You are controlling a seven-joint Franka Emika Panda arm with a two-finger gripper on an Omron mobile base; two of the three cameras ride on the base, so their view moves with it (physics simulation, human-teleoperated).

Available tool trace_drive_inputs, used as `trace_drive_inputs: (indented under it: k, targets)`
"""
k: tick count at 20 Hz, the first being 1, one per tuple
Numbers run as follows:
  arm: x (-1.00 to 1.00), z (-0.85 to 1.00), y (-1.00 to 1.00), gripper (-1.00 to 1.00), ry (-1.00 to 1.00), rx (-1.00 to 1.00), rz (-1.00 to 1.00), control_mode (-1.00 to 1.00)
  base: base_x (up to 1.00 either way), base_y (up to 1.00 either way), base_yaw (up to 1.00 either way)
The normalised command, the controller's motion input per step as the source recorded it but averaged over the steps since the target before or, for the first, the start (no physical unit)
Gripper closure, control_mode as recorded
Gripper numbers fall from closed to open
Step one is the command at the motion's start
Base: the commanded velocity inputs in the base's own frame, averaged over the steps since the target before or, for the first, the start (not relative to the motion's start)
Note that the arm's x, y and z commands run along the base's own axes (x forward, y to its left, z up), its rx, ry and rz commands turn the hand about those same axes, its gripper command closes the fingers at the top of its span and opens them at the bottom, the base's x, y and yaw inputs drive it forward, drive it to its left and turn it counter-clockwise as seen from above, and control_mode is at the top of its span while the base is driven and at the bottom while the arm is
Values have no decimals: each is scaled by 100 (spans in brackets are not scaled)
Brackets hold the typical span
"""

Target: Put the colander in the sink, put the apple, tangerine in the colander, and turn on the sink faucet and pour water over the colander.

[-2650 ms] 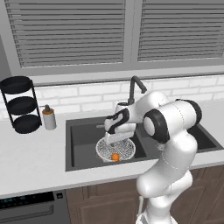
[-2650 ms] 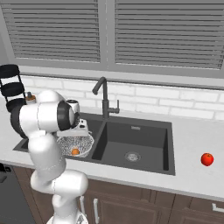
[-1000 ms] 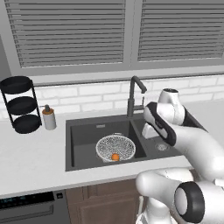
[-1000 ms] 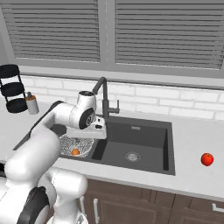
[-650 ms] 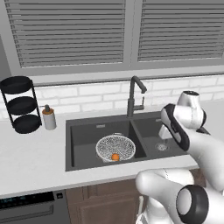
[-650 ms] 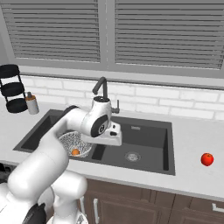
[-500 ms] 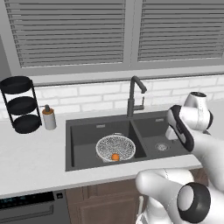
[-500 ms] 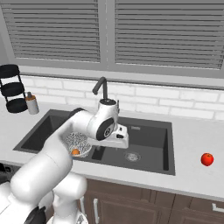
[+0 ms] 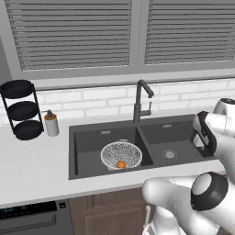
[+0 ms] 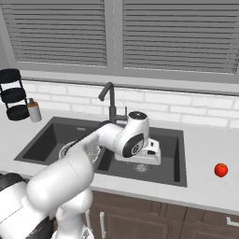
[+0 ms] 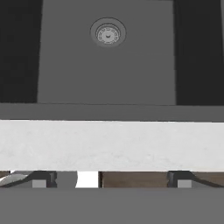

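The white-grey mesh colander sits in the left basin of the dark sink, with the orange tangerine inside it. In the right base view my arm covers most of the colander. The red apple lies on the counter far to the right of the sink. My gripper hangs over the right basin near its front edge, open and empty. In the hand view its fingertips stand wide apart above the counter's front strip, with the basin's drain beyond. The dark faucet rises behind the divider.
A black three-tier rack and a white pump bottle stand on the counter left of the sink. White brick wall and window blinds close off the back. Pale counter stretches between the sink and the apple.
My arm has swung right, from above the colander in the left basin to the front of the right basin. The gripper stayed open; the tangerine rests in the colander.
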Motion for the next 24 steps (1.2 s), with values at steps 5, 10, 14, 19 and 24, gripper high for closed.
trace_drive_inputs:
  k: [5,10,14,19,24]
  targets:
    - [2,0,-65,-100,0,-5,-5,-100,0,0,0]
    - [7,0,-50,-100,0,-7,-7,-100,0,0,0]
    - [16,0,-40,-100,0,-3,-5,-100,0,0,0]
    - [22,0,-31,-100,0,0,-1,-100,0,0,0]
    - [17,-5,-35,-100,0,0,-1,-100,0,0,0]
